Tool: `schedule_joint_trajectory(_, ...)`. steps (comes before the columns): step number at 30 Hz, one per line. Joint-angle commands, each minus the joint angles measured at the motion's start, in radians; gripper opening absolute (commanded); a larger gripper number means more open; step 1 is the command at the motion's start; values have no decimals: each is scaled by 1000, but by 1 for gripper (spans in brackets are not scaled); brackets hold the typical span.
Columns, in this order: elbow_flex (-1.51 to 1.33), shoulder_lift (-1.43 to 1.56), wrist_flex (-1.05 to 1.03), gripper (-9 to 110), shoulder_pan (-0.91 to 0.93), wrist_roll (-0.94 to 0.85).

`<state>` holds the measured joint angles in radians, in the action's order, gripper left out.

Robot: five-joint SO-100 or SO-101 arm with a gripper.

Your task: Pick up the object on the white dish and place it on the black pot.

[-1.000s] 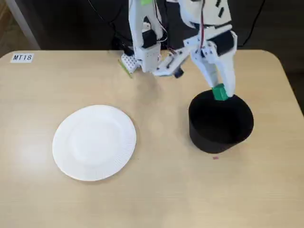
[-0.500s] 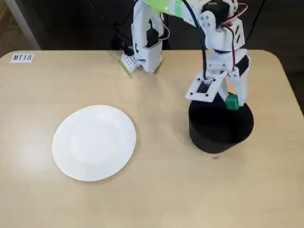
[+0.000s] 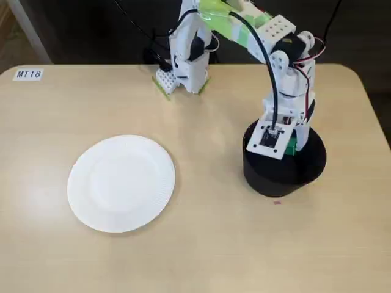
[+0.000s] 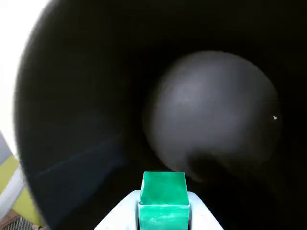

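Observation:
The white paper dish [image 3: 121,182] lies bare on the table at the left of the fixed view. The black pot [image 3: 284,163] stands at the right. My gripper [image 3: 287,146] reaches down over the pot's mouth and is shut on a green cube [image 3: 291,145]. In the wrist view the green cube [image 4: 164,197] sits between my two white fingers [image 4: 124,211] at the bottom edge. It hangs inside the rim, above the pot's dark round bottom [image 4: 211,115].
The arm's white base [image 3: 186,58] stands at the table's back edge with a small white and green block [image 3: 166,82] next to it. A label reading MT18 [image 3: 28,74] is at the back left corner.

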<state>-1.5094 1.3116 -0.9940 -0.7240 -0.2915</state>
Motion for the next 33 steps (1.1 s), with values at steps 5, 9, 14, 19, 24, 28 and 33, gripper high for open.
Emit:
schedule_joint_trajectory(5, 15, -46, 35, 0, 11, -25)
schedule_joint_trajectory(9, 15, -63, 44, 0, 20, -35)
schedule_joint_trajectory(14, 15, -64, 44, 0, 37, -38)
schedule_joint_trajectory(19, 17, -60, 31, 14, 51, -64)
schedule_joint_trajectory(24, 17, -55, 14, 29, 66, -81)
schedule_joint_trajectory(28, 17, -54, 14, 30, 78, -81)
schedule_joint_trajectory(33, 17, -41, 12, 21, 92, -75)
